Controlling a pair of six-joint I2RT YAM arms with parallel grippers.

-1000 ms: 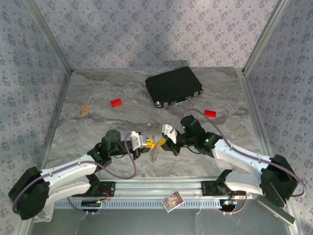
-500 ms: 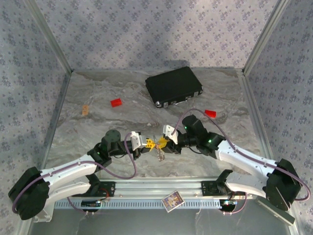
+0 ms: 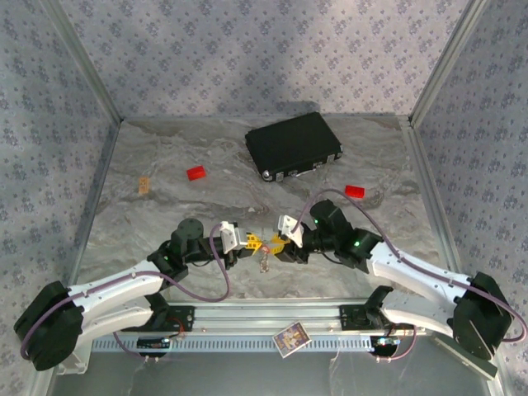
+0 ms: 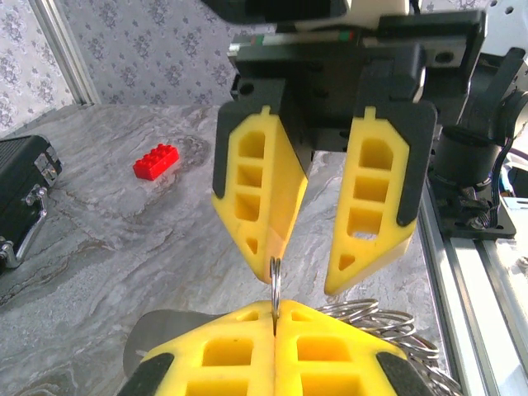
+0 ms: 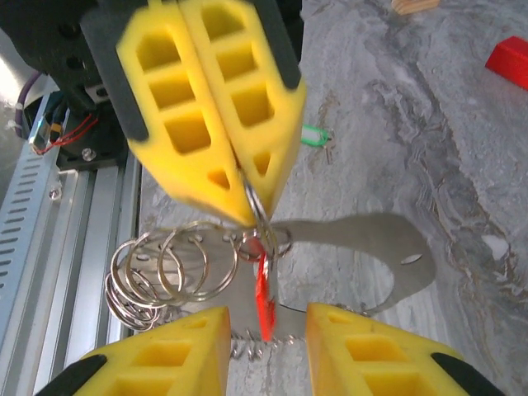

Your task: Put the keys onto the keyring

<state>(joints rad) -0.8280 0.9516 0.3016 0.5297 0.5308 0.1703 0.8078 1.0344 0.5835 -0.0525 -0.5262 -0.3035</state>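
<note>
From above, the left claw (image 3: pixel 249 241) and the right claw (image 3: pixel 279 243) meet tip to tip over the marbled grey bench (image 3: pixel 165 214), near the middle of its near edge. The keyring (image 3: pixel 264 261) dangles between them as a small glinting bunch. A black rectangular case (image 3: pixel 294 146) lies toward the far edge. One studded red block (image 3: pixel 195 173) sits left of centre.

In the left wrist view, the left claw's ribbed yellow fingers (image 4: pixel 231 355) are clenched on one thin wire loop of the keyring, which stands upright and edge-on. Opposite, the right claw's hollow-celled fingers are spread and grasp nothing.

In the right wrist view, the keyring shows as overlapping steel wire loops fanning toward the near edge, with the top loop pinched at the left claw's tips. The red key (image 5: pixel 262 299) hangs from it as a narrow sliver. Its long axis points down into the gap between the right claw's parted fingers; whether it touches them I cannot tell. A flat, dull grey metal tab (image 5: pixel 363 252) lies beneath. The green key (image 5: pixel 311 134) rests flat on the bench, further off.
</note>
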